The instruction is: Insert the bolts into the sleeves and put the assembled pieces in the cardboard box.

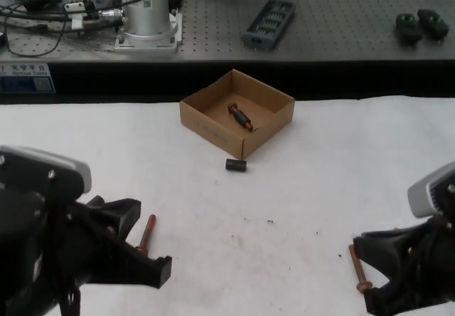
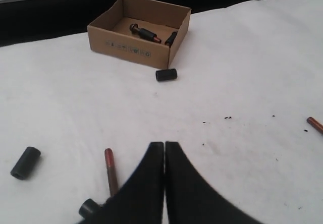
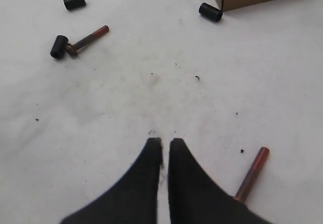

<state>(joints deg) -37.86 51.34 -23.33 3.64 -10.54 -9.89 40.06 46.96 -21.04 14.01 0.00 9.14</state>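
The cardboard box (image 1: 213, 127) stands at the bench's middle back, with an assembled bolt and sleeve (image 1: 240, 117) lying inside. A black sleeve (image 1: 236, 165) lies just in front of the box. One copper bolt (image 1: 147, 233) lies near the left arm and another bolt (image 1: 357, 266) near the right arm. My left gripper (image 2: 164, 146) is shut and empty above the cloth. Beside it lie a bolt (image 2: 109, 171) and two sleeves (image 2: 25, 162) (image 2: 88, 209). My right gripper (image 3: 165, 143) is shut and empty, with a bolt (image 3: 252, 173) close beside it.
White cloth (image 1: 320, 188) covers the bench. Behind it a perforated table carries a metal column (image 1: 146, 10), cables and a dark rack (image 1: 269, 23). In the right wrist view, two sleeves (image 3: 74, 2) (image 3: 59, 46) and a bolt (image 3: 88, 39) lie farther off.
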